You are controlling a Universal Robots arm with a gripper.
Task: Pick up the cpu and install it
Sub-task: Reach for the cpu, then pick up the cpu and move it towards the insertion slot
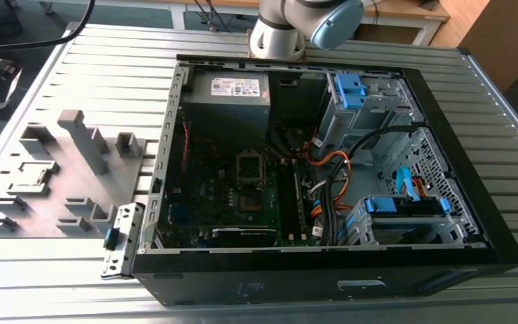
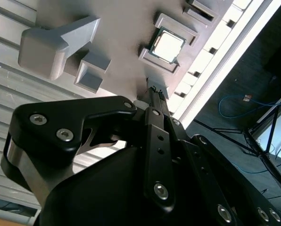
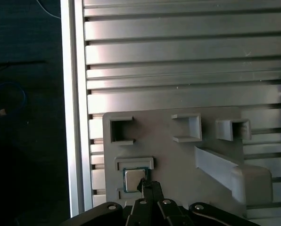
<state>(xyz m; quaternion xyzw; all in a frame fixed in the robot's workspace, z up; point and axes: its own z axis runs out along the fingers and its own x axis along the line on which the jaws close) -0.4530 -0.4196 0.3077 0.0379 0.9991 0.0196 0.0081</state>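
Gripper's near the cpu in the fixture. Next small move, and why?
Probably nudge sideways to centre above the small silvery-grey square cpu: it lies ungripped in its pocket on the grey fixture plate, and the gripper hangs off one edge, apart from it.

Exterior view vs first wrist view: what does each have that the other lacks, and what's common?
Exterior view: the open computer case, its motherboard, the grey power supply and the arm base behind the case. First wrist view: the cpu lying in a pocket of the holder plate, with the end effector close by it. Common: the holder plate and the slatted table. In the exterior view the plate's pockets are too small to make out a chip.
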